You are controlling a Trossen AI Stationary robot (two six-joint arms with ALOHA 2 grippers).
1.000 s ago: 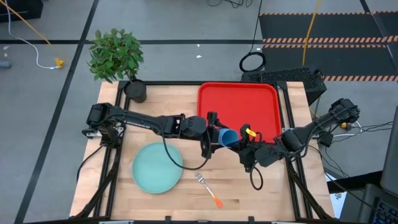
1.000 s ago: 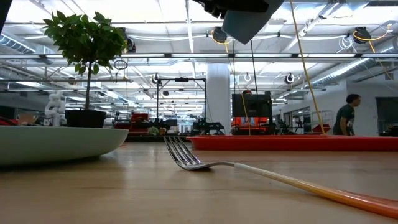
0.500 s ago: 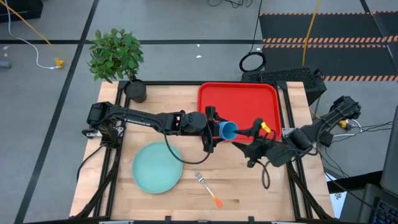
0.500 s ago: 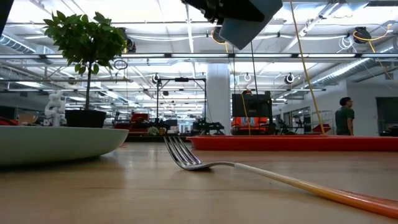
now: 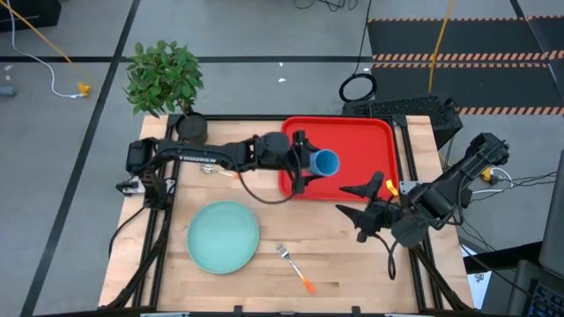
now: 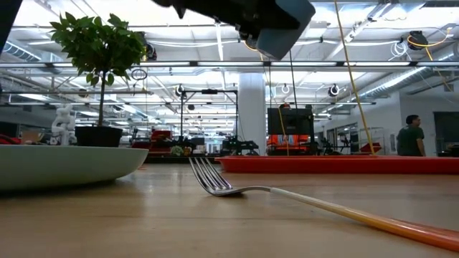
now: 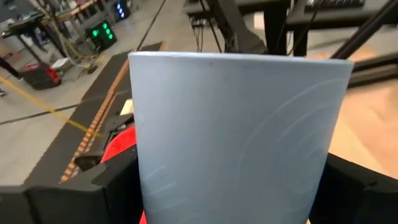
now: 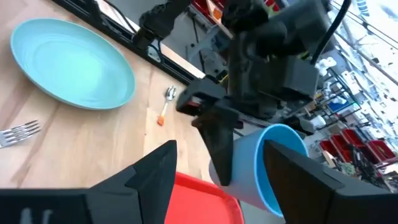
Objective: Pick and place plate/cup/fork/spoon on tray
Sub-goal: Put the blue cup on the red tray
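Observation:
The blue cup (image 5: 326, 163) hangs over the red tray (image 5: 357, 141), tipped on its side with its open end toward the table's right. My left gripper (image 5: 304, 163) is shut on it. My right gripper (image 5: 354, 211) stands open at the tray's near right corner, apart from the cup (image 8: 277, 165). The teal plate (image 5: 223, 236) lies flat on the wood near the front, left of centre. The fork (image 5: 295, 269) lies to its right. The spoon (image 5: 220, 173) lies beside my left arm. My left gripper holds the cup's whole body (image 7: 236, 143) between its two fingers (image 7: 93, 193), one on each side. The fingers come level from the table's left and lie across the cup. The cup is lifted clear above the tray, with its mouth turned away from the gripper.
A potted plant (image 5: 167, 79) stands at the table's far left corner. Bare wood lies between the fork and my right arm. A person (image 6: 412, 136) stands in the room beyond the table.
My right gripper has opened and drawn back from the cup toward the table's right edge. My left gripper has carried the cup toward the far edge, from the tray's near rim to above the tray. The spoon now shows beside the left arm.

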